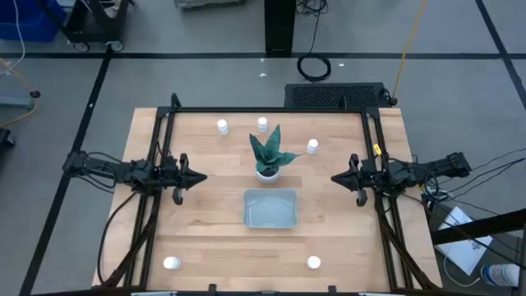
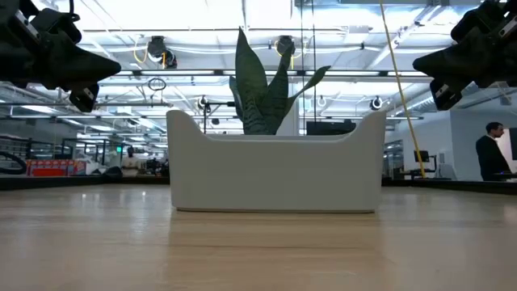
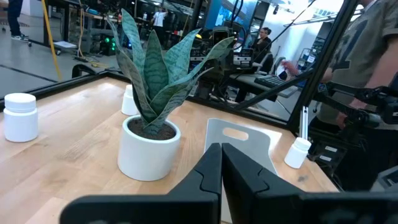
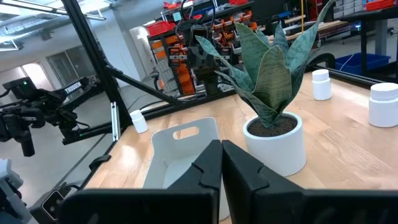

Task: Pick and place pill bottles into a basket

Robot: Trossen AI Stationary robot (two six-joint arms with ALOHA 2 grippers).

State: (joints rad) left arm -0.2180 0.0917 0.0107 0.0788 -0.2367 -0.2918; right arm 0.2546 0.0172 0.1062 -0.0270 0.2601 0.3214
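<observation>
High view: basket [image 1: 270,209] between both grippers

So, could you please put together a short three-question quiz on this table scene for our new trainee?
1. True or false: the shallow pale grey-blue rectangular tray already holds a bottle.
2. How many small white cylindrical pill bottles stand on the wooden table in the high view? A) three B) five C) seven
3. Fill in: the left gripper and the right gripper both have their fingers ____.

Key
1. False: the tray is empty.
2. B: three stand beyond the white pot with the green spiky plant, two near the front edge.
3. Shut; neither holds anything, and each hangs at its own side of the table.
</observation>
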